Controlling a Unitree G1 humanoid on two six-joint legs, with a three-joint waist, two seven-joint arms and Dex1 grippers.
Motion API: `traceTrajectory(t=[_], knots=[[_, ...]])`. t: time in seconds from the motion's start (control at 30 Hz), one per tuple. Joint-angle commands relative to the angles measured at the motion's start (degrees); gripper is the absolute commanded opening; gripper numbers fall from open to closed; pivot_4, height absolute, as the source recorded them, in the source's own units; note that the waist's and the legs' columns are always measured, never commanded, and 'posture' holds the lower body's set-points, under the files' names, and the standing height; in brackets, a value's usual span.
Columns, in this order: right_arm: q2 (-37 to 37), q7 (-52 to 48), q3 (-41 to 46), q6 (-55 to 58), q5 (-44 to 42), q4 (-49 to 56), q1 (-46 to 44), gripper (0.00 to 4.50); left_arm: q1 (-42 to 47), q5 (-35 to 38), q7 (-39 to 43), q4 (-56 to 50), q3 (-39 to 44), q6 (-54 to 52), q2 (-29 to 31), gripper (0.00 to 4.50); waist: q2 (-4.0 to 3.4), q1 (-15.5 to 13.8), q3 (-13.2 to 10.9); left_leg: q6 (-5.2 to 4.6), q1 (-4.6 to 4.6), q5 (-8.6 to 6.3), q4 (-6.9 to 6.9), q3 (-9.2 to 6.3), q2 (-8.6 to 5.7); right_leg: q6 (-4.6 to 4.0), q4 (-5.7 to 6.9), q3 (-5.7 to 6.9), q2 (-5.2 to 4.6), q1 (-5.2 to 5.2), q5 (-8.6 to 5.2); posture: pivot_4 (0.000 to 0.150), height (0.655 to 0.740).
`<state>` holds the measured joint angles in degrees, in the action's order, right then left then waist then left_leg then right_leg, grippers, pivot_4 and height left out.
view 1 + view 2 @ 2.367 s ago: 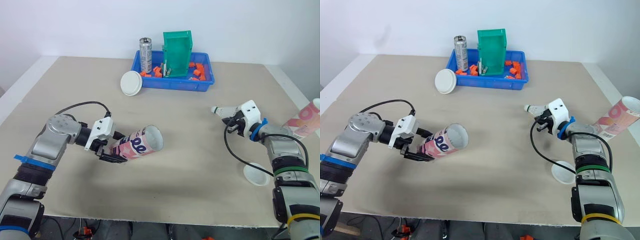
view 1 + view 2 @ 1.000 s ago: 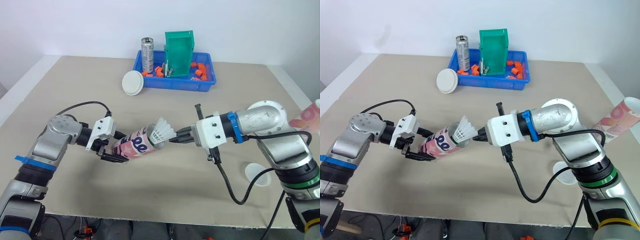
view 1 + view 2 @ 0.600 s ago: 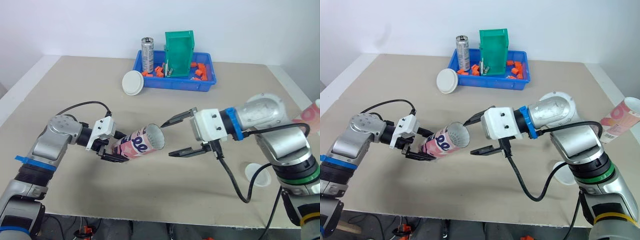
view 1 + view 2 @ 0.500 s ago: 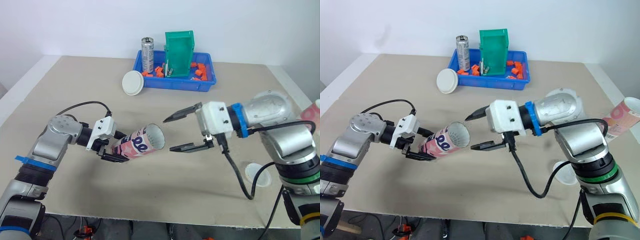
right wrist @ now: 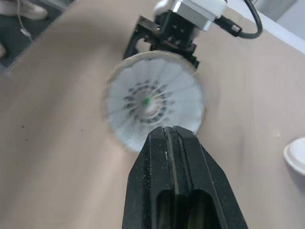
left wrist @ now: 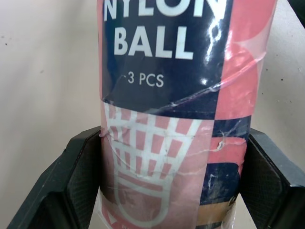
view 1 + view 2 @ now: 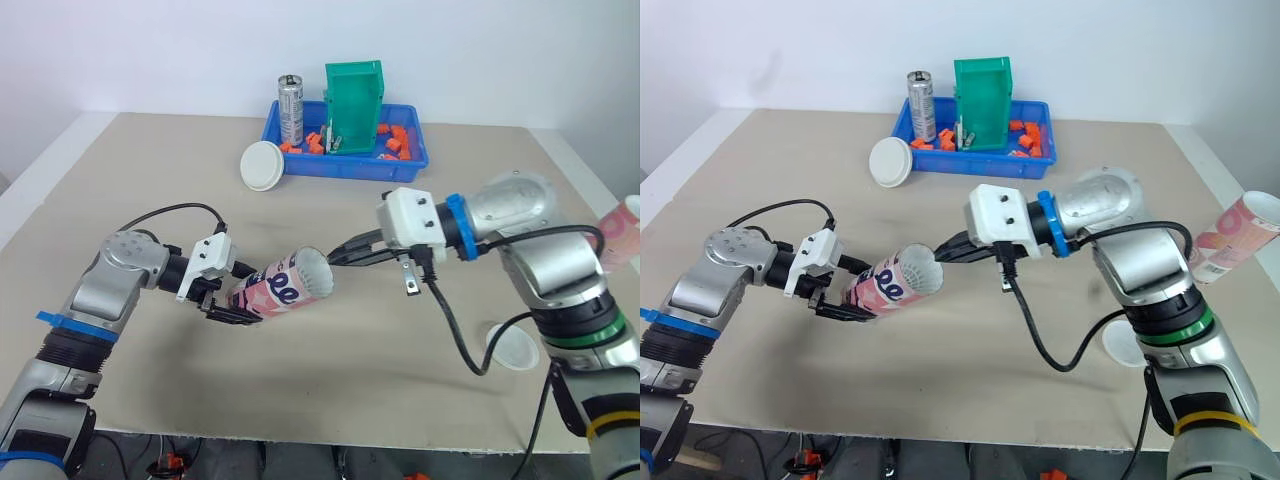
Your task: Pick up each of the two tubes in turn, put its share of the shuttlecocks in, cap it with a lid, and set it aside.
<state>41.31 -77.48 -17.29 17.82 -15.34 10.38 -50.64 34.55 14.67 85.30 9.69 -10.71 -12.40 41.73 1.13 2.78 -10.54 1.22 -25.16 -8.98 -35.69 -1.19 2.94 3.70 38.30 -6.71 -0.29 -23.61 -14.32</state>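
nearest the front edge of the beige desk (image 7: 150,180), by the right arm, lies a small round white plastic lid (image 7: 512,346), flat and on its own.

a little further in, the left claw (image 7: 230,303) is clamped on the closed end of a pink and navy cardboard shuttlecock tube (image 7: 280,290), a black finger (image 6: 71,186) on each side of its printed wall. the tube is held off the desk, lying nearly level, with its open mouth turned toward the right arm. inside it sits a white nylon shuttlecock (image 5: 152,102), its skirt facing the mouth.

the right claw (image 7: 338,258) has its two fingers pressed together with nothing between them. their tips are at the rim of the tube's mouth; whether they touch it cannot be told.

further back, at the right edge of the desk, a second pink cardboard tube (image 7: 622,222) stands upright, well apart from both claws.

at the far side a larger round white lid (image 7: 263,165) leans against a blue plastic tray (image 7: 345,168). in the tray stand a silver metal can (image 7: 291,108) and a green plastic bin (image 7: 354,108), with small orange pieces (image 7: 398,140) scattered around them.
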Motion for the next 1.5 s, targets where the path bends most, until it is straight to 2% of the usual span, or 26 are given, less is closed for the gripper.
traceTrajectory(t=[0.03,0.23,0.4,0.53,0.83,1.1,1.33,1.5], knots=[[-1.3,-3.1,-2.6,-3.1,1.9,-1.0,-2.7,0.06,1.0,0.7,-0.3,-1.2,1.4,0.2,0.6,3.83,0.0,0.0,0.0,0.0,0.0,0.0,0.0,0.0,0.0,0.0,0.0,0.0,0.0,0.0,0.0,0.15,0.7362],[-6.1,-5.9,-8.6,-7.8,6.4,-5.6,-5.6,0.06,1.0,0.7,-0.5,-1.4,1.5,0.0,0.7,3.83,0.0,0.0,0.0,0.0,-0.03,0.0,0.05,-0.02,0.0,0.06,0.01,0.04,0.0,-0.02,0.0,0.15,0.7362],[-13.1,-3.9,-13.8,-10.7,13.1,-12.9,-9.5,0.06,0.9,1.0,-0.9,-1.7,1.6,-0.3,0.6,3.83,0.02,0.0,0.0,0.02,-0.03,0.01,0.04,0.01,0.02,-0.03,0.33,0.04,0.03,-0.2,-0.04,0.15,0.7362],[-15.2,-4.8,-14.3,-10.9,13.6,-13.5,-9.7,0.06,0.5,1.0,-1.1,-2.0,1.6,-0.4,0.7,3.83,0.03,-0.2,0.0,0.03,-0.05,0.02,0.01,-0.11,0.01,-0.16,0.77,0.11,0.07,-0.34,-0.26,0.15,0.7362],[-18.1,-5.9,-13.6,-10.6,14.3,-15.5,-11.1,0.06,0.6,1.1,-1.1,-2.1,1.6,-0.4,0.8,3.83,0.03,-0.1,0.0,0.04,-0.04,0.02,0.02,-0.15,0.04,-0.2,0.79,0.14,0.11,-0.35,-0.25,0.15,0.7362],[-12.0,-12.3,-1.7,-3.3,1.5,-12.9,-14.2,0.06,0.2,1.4,-1.6,-2.8,1.7,-0.6,0.9,3.83,0.05,-0.2,0.0,0.05,-0.1,0.03,0.01,-0.22,0.01,-0.21,0.79,0.16,0.08,-0.32,-0.26,0.15,0.7362],[-0.3,-14.2,3.2,-2.0,-1.5,-8.3,-9.3,0.06,-0.3,4.9,-3.3,-3.3,3.9,-2.0,-0.6,3.83,0.05,-0.1,0.0,0.05,-0.11,0.02,0.07,-0.29,0.0,-0.25,0.79,0.25,0.09,-0.34,-0.38,0.15,0.7362],[8.6,-9.5,11.1,0.5,-2.1,-6.3,-3.5,0.06,-1.3,11.4,-7.3,-2.9,8.4,-2.1,-7.5,3.83,0.05,-0.1,0.0,0.05,-0.11,0.02,0.09,-0.29,0.01,-0.25,0.8,0.26,0.08,-0.36,-0.39,0.15,0.7362]])
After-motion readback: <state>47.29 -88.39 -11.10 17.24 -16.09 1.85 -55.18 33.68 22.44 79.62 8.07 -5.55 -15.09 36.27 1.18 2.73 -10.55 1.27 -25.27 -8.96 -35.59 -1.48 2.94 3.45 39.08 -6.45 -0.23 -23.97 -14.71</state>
